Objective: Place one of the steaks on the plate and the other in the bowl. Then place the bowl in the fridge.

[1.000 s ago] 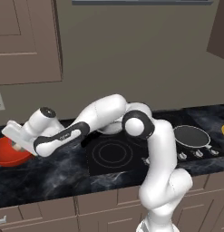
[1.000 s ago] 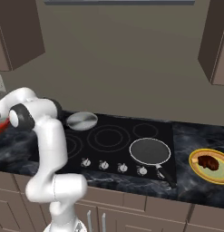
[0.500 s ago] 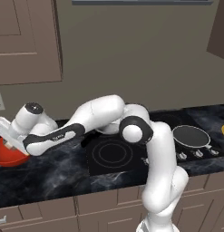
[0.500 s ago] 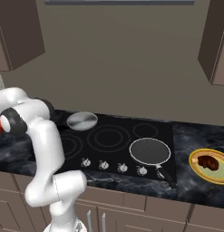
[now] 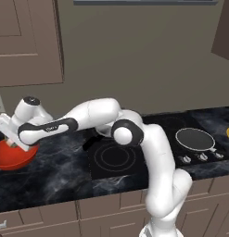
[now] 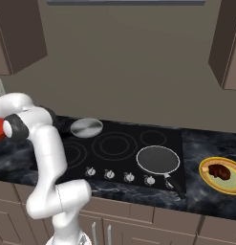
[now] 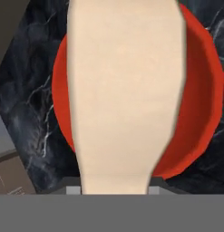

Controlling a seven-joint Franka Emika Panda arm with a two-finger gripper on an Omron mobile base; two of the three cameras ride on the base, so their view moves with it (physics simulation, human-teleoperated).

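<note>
The gripper (image 5: 13, 144) hung over the bowl (image 5: 13, 156) at the far left of the dark marble counter (image 5: 55, 176), pinching a steak (image 7: 124, 95), whose cream fat side filled the middle of the hand view with the bowl's red inside around it. The fingertips themselves showed on either side of the meat. The right base view added the second steak (image 6: 220, 171) lying on the yellow plate (image 6: 209, 178) right of the stove, and a grey frying pan (image 6: 157, 160) on a front burner.
</note>
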